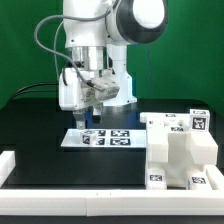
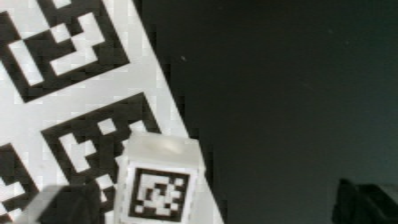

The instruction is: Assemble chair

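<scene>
One small tagged chair part [image 2: 160, 183] sits on the marker board [image 1: 105, 137]; gripper [image 1: 92, 113] hovers above, open and empty. Off-centre descent could knock it.

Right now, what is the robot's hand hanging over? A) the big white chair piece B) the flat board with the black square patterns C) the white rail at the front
B: the end effector hangs above the marker board, over the chair part.
</scene>
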`<state>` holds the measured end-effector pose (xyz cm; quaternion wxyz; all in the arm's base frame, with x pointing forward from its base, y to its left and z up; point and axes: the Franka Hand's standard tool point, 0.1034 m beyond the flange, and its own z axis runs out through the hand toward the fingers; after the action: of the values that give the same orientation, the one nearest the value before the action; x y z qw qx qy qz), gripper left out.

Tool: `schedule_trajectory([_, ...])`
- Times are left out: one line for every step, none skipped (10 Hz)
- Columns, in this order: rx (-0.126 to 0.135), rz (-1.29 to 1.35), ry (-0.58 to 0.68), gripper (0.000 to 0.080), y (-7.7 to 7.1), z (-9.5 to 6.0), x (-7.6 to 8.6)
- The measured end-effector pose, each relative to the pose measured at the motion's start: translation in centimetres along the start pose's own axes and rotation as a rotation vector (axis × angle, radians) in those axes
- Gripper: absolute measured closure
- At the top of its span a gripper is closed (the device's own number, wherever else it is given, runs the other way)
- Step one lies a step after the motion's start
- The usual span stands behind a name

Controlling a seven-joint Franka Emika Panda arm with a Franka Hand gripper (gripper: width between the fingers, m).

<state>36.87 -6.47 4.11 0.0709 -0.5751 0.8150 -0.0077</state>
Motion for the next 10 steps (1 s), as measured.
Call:
schedule_trajectory([-0.002,-0.022,-0.009,0.0150,-0.6,-0.1,0.9])
schedule_trajectory([0.009,-0.047,-0.006,0.0150,-1.6,-0.4,1.6])
schedule_trajectory([0.005,-0.114,0.012,0.0150,-2.5,-0.4,2.4])
schedule_trajectory([-0.008,-0.170,0.027,0.0150,-2.7,0.1,2.5])
schedule_trajectory([-0.027,-0.242,0.043,0.0150,-2.6,0.6,2.3])
schedule_trajectory([-0.051,-0.347,0.048,0.0150,-1.9,1.3,1.2])
schedule_trajectory([-0.056,-0.427,0.033,0.0150,-1.6,1.3,0.1])
schedule_trajectory([-0.057,-0.412,0.036,0.0150,-1.3,1.3,0.1])
schedule_trajectory([-0.059,-0.412,0.037,0.0150,-1.2,1.4,0.2])
schedule_trajectory([-0.061,-0.411,0.038,0.0150,-1.2,1.5,0.2])
